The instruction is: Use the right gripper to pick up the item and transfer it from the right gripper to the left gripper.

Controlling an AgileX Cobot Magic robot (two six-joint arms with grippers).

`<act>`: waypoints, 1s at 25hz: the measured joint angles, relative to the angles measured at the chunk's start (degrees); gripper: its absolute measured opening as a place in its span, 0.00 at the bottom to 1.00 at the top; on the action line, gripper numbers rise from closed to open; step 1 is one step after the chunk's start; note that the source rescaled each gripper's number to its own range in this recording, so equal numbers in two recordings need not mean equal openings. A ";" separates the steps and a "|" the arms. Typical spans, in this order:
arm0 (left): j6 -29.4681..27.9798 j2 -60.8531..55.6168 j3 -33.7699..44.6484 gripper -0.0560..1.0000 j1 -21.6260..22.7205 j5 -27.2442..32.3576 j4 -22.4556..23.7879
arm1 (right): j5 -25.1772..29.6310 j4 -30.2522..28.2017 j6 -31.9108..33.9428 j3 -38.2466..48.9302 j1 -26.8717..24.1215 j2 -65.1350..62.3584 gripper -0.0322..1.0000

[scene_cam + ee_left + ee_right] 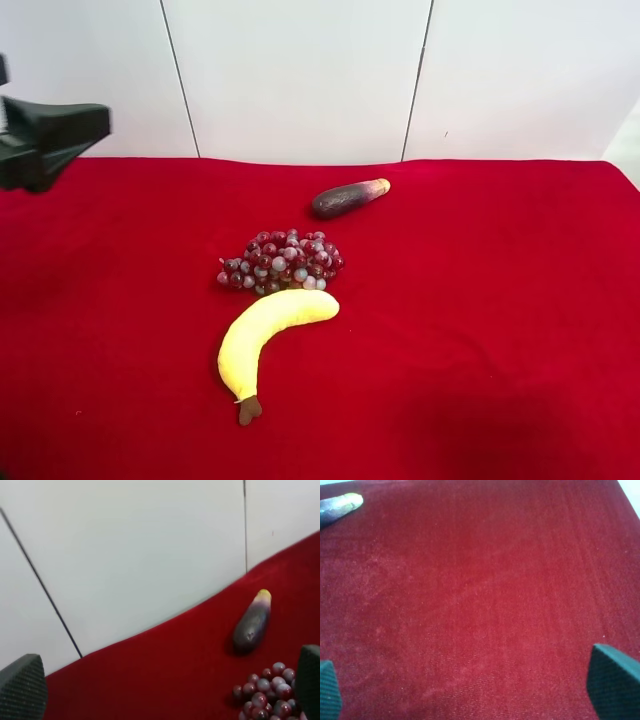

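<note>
Currently the bunch of small dark-red and frosty grey-purple toy grapes [280, 262] lies mid-table on the red cloth [480, 300], touching the yellow plush banana [268, 330]. Both the black right gripper [465, 690] and the black left gripper [165, 690] are spread wide, holding nothing. Best that the right one centres over the bunch, clear of the banana.

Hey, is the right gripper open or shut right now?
Open. In the right wrist view the right gripper's two fingers sit far apart at opposite corners, with only bare red cloth between them and nothing held.
</note>
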 joint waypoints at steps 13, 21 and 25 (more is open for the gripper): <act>-2.67 -25.10 10.27 1.00 13.04 3.22 -3.37 | 0.00 0.00 0.00 0.00 0.00 0.00 0.96; -2.67 -25.53 10.27 1.00 13.18 4.11 -2.06 | 0.00 0.00 0.00 0.00 0.00 0.00 0.96; -2.67 -25.53 10.27 1.00 13.18 4.17 1.91 | 0.00 0.00 0.00 0.00 0.00 0.00 0.96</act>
